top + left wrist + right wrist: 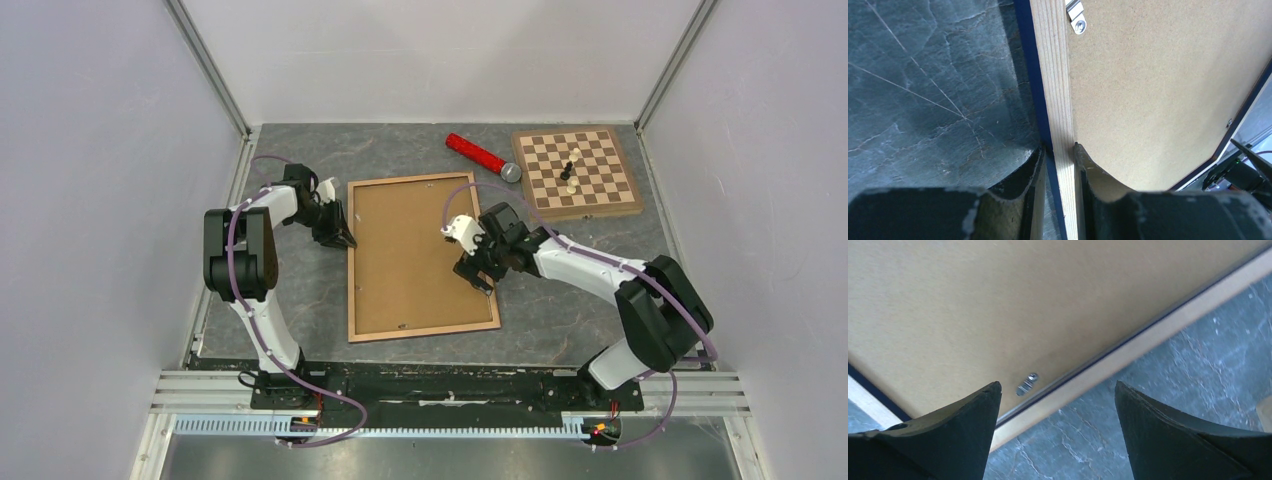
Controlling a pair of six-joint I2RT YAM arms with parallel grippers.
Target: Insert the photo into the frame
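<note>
At the left rail of the frame (351,262), the left hand (338,232) is pinched narrow on the wood. One finger sits on the dark blue outer edge and the other on the inner side, against the brown backing panel (415,255). Across that panel, the right hand (478,272) hangs spread wide and empty over the frame's right rail.

The frame lies back-up on the table (570,310) with the panel seated in it. The photo shows in no view, so I cannot tell where it is.

The step in hand looks like work on the backing. The next move likely calls for the right hand to come down on a small metal clip (1027,384) while the left steadies the rail.

Only the right wrist view shows that clip clearly, just inside the rail. Only the left wrist view shows both fingers of the pinch on the wood.
</note>
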